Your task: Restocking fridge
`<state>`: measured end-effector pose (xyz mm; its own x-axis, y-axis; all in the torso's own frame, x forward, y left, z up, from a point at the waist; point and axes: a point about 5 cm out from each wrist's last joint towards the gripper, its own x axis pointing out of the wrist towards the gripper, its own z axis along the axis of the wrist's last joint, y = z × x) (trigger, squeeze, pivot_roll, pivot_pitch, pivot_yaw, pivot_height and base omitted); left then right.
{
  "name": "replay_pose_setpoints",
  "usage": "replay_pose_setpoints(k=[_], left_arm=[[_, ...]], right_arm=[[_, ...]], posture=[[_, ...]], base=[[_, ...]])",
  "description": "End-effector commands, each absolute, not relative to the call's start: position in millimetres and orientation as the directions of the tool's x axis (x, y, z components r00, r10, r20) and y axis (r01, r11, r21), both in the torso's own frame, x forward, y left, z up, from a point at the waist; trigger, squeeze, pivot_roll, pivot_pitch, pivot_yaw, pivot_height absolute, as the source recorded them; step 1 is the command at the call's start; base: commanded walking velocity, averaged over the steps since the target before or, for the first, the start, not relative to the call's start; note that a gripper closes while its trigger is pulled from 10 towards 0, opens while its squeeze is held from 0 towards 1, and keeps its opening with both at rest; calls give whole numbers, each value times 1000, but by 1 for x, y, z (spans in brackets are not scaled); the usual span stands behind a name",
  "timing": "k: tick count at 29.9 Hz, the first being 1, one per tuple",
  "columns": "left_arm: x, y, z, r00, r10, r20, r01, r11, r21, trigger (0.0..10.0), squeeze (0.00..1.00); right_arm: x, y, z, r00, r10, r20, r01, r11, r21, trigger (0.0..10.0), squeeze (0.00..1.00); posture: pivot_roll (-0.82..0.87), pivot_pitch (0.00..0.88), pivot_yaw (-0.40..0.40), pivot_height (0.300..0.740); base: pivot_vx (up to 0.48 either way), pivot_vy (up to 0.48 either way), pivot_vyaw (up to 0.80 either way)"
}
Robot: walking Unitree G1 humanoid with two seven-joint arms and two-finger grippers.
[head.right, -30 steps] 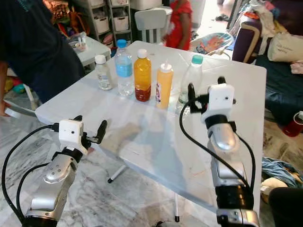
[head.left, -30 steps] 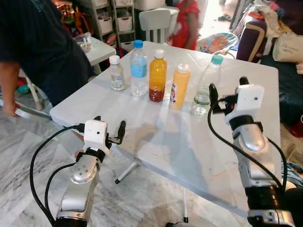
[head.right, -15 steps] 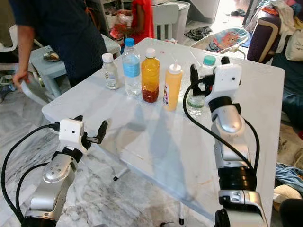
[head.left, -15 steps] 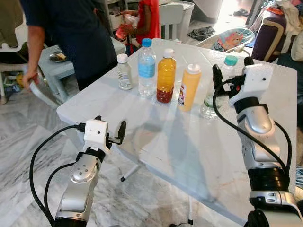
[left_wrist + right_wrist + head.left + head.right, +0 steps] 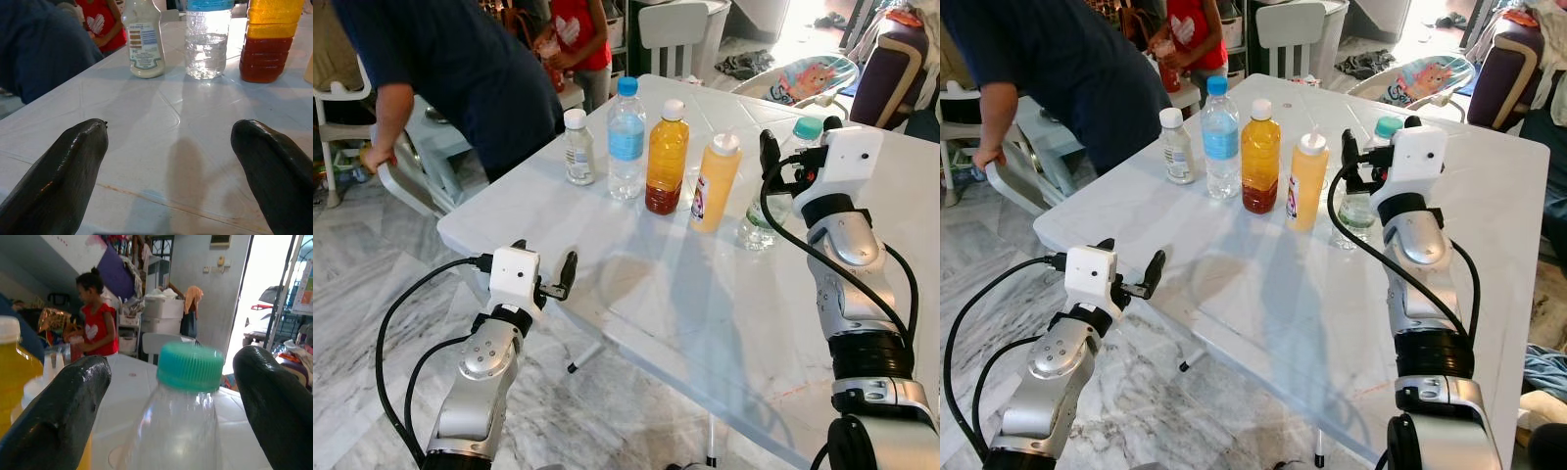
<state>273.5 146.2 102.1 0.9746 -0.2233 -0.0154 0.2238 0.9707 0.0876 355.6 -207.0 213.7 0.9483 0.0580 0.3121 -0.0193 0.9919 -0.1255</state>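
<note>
Up high, right tool [image 5: 1377,157] spread around clear ribbed teal-capped bottle [image 5: 186,416]

The head's two eyes look down from above across the white table [image 5: 685,294], while the left wrist camera skims low over its near edge and the right peers close at the green-capped bottle [image 5: 183,416].

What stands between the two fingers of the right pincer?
The green-capped clear bottle stands between the open right pincer's fingers, untouched, as the right wrist view shows.
</note>
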Motion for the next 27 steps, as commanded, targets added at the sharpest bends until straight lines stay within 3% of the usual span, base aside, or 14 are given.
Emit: replay_pose_setpoints(k=[1,2,3,4,5,27], left_arm=[[273,148,106,974,-224,-12,224,969,104,10000,0],[273,148,106,974,-224,-12,224,969,104,10000,0],[273,148,106,974,-225,-12,225,969,104,10000,0],[273,148,106,974,-225,-12,225,969,104,10000,0],[273,148,105,974,-226,-12,226,969,105,10000,0],[273,142,103,969,-244,-26,246,963,113,10000,0]], right_arm=[[360,-208,221,946,50,321,-9,992,-128,4510,0],[360,-208,221,946,50,321,-9,992,-128,4510,0],[361,-208,221,948,45,315,-5,992,-129,1216,0],[361,-208,221,948,45,315,-5,992,-129,1216,0],[362,-209,221,951,41,306,1,991,-134,0,0],[366,-215,218,982,-2,188,28,991,-133,0,0]], posture=[[49,46,44,740],[49,46,44,740],[50,46,44,740],[50,46,44,740],[53,45,43,740],[44,39,41,740]], base=[[0,0,0],[0,0,0],[0,0,0],[0,0,0],[0,0,0],[0,0,0]])
